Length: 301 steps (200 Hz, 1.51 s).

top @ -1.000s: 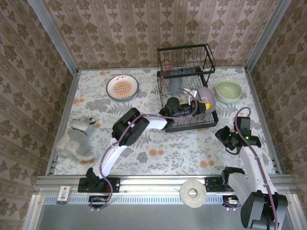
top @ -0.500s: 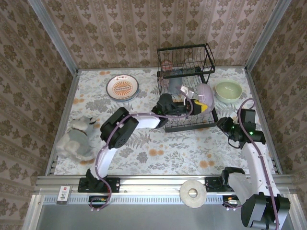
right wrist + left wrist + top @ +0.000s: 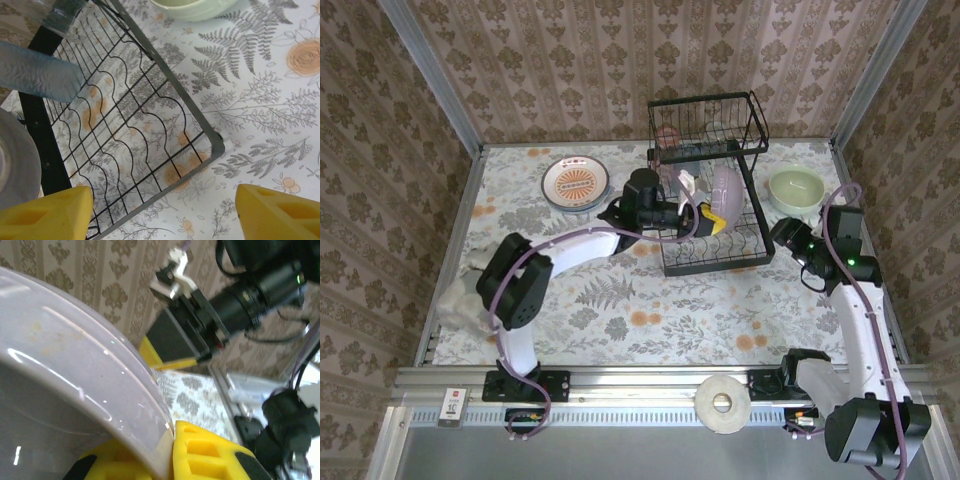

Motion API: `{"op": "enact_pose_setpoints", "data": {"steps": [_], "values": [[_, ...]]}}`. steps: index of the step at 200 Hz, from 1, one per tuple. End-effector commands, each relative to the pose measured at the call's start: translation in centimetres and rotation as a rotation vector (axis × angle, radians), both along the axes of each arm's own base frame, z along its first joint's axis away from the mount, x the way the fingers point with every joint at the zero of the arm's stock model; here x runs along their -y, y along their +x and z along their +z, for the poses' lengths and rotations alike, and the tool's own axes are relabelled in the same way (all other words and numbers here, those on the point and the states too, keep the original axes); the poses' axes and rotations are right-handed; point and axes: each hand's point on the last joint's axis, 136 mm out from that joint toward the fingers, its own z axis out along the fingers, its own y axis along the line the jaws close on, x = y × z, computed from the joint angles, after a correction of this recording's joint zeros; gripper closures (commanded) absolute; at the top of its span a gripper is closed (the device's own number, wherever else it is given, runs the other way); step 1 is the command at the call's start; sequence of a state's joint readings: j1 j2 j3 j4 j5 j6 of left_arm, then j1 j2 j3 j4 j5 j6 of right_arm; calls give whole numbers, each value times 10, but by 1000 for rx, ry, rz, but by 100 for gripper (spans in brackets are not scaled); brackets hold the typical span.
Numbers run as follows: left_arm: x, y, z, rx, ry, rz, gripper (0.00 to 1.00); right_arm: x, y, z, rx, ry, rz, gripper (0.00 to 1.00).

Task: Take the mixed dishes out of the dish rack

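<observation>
The black wire dish rack (image 3: 756, 129) stands at the back of the table. My left gripper (image 3: 706, 216) is raised above its lower tier and is shut on the rim of the lilac bowl (image 3: 725, 193), which is held on edge. In the left wrist view the bowl's rim (image 3: 90, 385) is pinched between the yellow fingers (image 3: 215, 450). My right gripper (image 3: 790, 240) hangs open over the rack's near right corner (image 3: 212, 145), with nothing between its pads (image 3: 45, 215). A clear tumbler (image 3: 35, 70) lies inside the rack. The cream-green bowl (image 3: 795, 188) and the orange-centred plate (image 3: 575, 183) sit on the table.
A grey stuffed toy (image 3: 480, 290) lies at the table's left edge. A roll of tape (image 3: 722, 403) rests on the front rail. More glassware (image 3: 668, 135) stands in the rack's upper tier. Patterned walls close in the back and both sides.
The left gripper has lifted the lilac bowl up and leftward above the rack's lower tier, tipping it more upright. The right gripper has opened wide and moved away from me toward the rack's corner.
</observation>
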<state>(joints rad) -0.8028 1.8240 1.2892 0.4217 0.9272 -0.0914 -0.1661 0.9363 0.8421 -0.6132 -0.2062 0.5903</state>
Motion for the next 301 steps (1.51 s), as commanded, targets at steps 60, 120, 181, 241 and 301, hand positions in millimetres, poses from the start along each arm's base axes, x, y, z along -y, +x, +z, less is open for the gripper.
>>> {"op": "enact_pose_setpoints", "data": {"steps": [60, 120, 181, 241, 301], "values": [[-73, -27, -21, 616, 549, -124, 100, -27, 34, 42, 118, -59, 162, 0], [-120, -16, -42, 1062, 873, -72, 100, -70, 33, 71, 137, -136, 377, 0], [-127, -11, -61, 1347, 996, -99, 100, -145, 19, 65, 45, -279, 690, 1], [-120, -16, -70, 1419, 1025, -141, 100, -170, 25, 31, -99, -421, 787, 10], [-117, -18, -75, 1421, 1034, -148, 100, -175, 29, 8, -176, -492, 778, 32]]}}
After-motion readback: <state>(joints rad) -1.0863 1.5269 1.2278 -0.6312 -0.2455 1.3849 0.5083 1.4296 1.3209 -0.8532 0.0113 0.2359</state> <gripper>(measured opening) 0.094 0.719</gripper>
